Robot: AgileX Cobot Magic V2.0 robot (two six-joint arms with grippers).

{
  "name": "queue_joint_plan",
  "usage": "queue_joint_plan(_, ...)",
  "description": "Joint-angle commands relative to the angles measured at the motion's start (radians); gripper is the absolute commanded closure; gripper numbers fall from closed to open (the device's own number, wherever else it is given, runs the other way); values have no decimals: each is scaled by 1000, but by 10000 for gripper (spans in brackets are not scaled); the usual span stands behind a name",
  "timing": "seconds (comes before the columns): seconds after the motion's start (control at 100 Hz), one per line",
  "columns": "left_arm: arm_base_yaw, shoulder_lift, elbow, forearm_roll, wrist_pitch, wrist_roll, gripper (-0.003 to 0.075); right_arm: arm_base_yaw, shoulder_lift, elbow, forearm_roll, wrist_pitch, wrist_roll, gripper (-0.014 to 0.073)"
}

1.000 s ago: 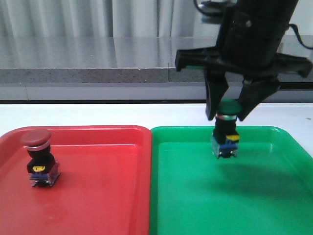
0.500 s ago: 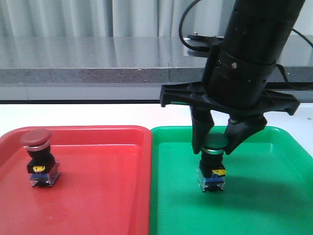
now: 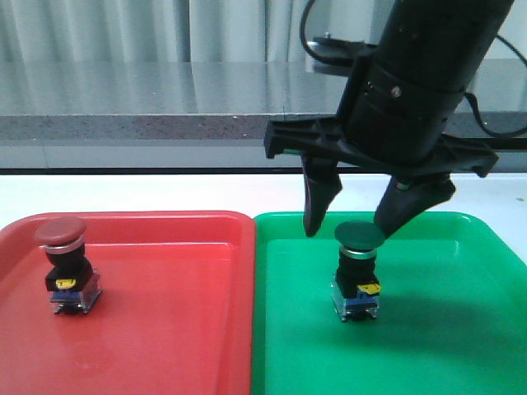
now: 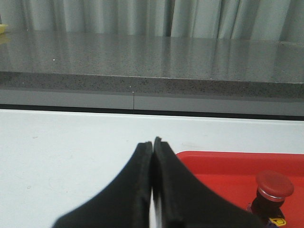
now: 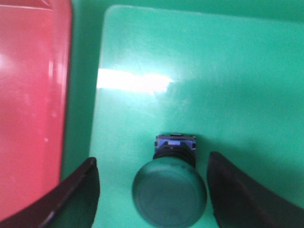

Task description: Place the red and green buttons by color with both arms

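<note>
The green button [image 3: 357, 270] stands upright in the green tray [image 3: 461, 329]. My right gripper [image 3: 350, 224] is open just above it, one finger on each side of its cap, not touching. In the right wrist view the green cap [image 5: 169, 194] sits between the spread fingers [image 5: 76, 194]. The red button [image 3: 64, 265] stands upright in the red tray [image 3: 165, 329], also seen in the left wrist view [image 4: 274, 190]. My left gripper [image 4: 153, 142] is shut and empty, over the white table beside the red tray [image 4: 223, 164]. It is out of the front view.
The two trays lie side by side on the white table [image 3: 165, 193]. A grey stone ledge [image 3: 148, 103] and curtains run along the back. The right arm's body [image 3: 420, 82] hangs over the far part of the green tray.
My right gripper lowered the green button onto the green tray, then opened and rose a little, leaving the button standing. The red button has not moved.
</note>
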Motion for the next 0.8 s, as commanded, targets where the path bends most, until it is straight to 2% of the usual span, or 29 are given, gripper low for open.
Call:
queue_joint_plan(0.0, -2, -32, 12, 2, -78, -9, 741, -28, -96, -19, 13, -38, -61, 95)
queue_joint_plan(0.18, -2, -32, 12, 2, -78, -9, 741, -143, -199, -17, 56, -11, -217, 108)
queue_joint_plan(0.31, -2, -32, 12, 2, -78, -9, 741, -256, -289, 19, 58, -5, -265, 167)
queue_joint_plan(0.39, -2, -32, 12, 2, -78, -9, 741, -328, -343, 60, 59, -6, -272, 239)
queue_joint_plan(0.46, -2, -32, 12, 2, -78, -9, 741, -395, -389, 99, 59, -6, -301, 337)
queue_joint_plan(0.63, -2, -32, 12, 2, -78, -9, 741, -523, -496, 186, 58, -5, -403, 646)
queue_joint_plan(0.79, -2, -32, 12, 2, -78, -9, 741, -571, -626, 282, 41, -46, -410, 658)
